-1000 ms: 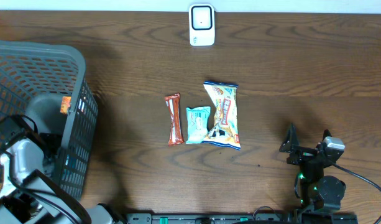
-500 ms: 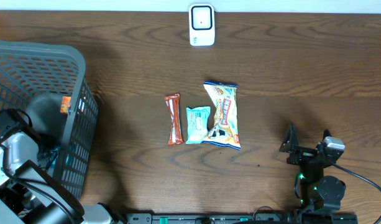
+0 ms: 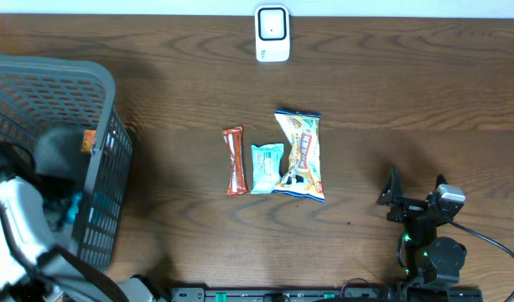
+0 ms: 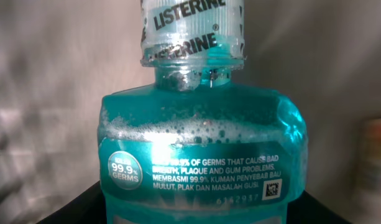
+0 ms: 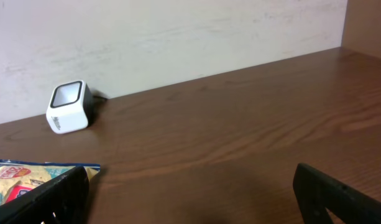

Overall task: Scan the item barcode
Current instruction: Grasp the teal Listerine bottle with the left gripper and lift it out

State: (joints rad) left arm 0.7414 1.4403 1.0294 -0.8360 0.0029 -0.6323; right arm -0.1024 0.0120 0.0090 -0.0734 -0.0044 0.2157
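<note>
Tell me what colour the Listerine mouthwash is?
The mouthwash is teal, with white foam on top; best seen in the left wrist view.

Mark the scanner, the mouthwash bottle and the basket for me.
scanner (image 3: 272, 32), overhead view, centre of its white face.
mouthwash bottle (image 4: 199, 121), left wrist view, teal body below the neck.
basket (image 3: 55, 84), overhead view, mesh of its far wall.

The left arm is showing a white shell over black joints. The right arm is showing black all over, with a grey block near its wrist, 2 green lights glowing and a black cable trailing off. The right tool is showing 2 matte black fingers.
</note>
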